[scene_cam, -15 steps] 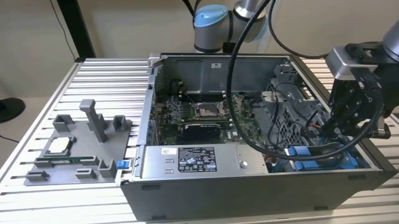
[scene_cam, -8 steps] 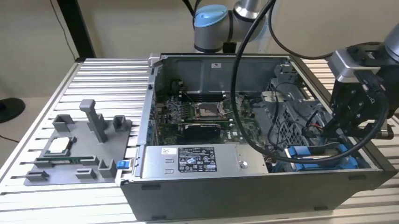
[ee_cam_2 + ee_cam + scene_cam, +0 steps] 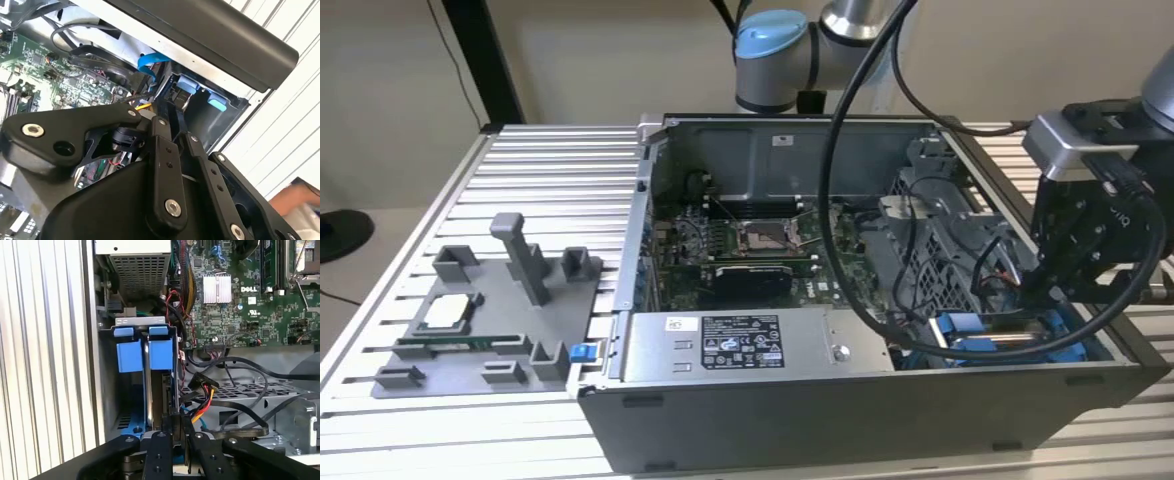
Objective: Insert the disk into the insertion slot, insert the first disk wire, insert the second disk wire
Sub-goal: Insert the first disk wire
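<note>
your gripper [image 3: 1047, 300] hangs over the corner of the open computer case [image 3: 720, 420] on the exterior view's right, right above the slot [image 3: 950, 326]. its black body and a thick loop of cable [image 3: 854, 200] cover most of that corner. the gripper is clenched, but you cannot tell whether it holds anything: in both wrist views its tip [image 3: 176, 420] [image 3: 175, 107] reaches down into the slot, and its own links block the place where a grip would show.

the disk [image 3: 1014, 337] shows as a short silver strip framed in blue, lying inside the slot; the rest of it is hidden. in the first wrist view the slot [image 3: 111, 390] is a grey bay with blue clips [image 3: 131, 355] at its far end, and how deep the disk sits is hard to make out.

a plug [image 3: 202, 382] with red, yellow and orange wires lies just beside the slot, over the perforated cage [image 3: 240, 390]. the green board [image 3: 240, 305] is cut off at the picture's edge.

in the second wrist view a blurred pinkish shape [image 3: 292, 197] lies beyond the case; you cannot tell what it is.
</note>
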Motion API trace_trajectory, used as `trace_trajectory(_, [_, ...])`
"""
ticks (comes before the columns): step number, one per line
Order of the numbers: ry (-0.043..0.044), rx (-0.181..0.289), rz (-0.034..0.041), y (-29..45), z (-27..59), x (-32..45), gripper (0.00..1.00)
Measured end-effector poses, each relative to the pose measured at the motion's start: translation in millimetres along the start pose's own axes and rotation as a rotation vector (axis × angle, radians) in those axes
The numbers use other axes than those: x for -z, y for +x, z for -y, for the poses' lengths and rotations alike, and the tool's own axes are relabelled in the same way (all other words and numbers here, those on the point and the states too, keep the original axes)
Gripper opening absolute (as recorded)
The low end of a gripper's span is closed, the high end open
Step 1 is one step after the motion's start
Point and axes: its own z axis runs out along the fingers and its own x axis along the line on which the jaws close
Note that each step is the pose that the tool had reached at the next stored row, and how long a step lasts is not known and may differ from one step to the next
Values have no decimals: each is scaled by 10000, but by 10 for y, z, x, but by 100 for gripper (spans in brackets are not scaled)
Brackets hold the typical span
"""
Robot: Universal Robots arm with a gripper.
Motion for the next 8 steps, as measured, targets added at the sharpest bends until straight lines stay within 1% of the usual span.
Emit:
trace_trajectory(3, [1, 0, -5, -1, 0, -2, 0])
trace_trajectory(8, [0, 1, -3, 1, 0, -27, 0])
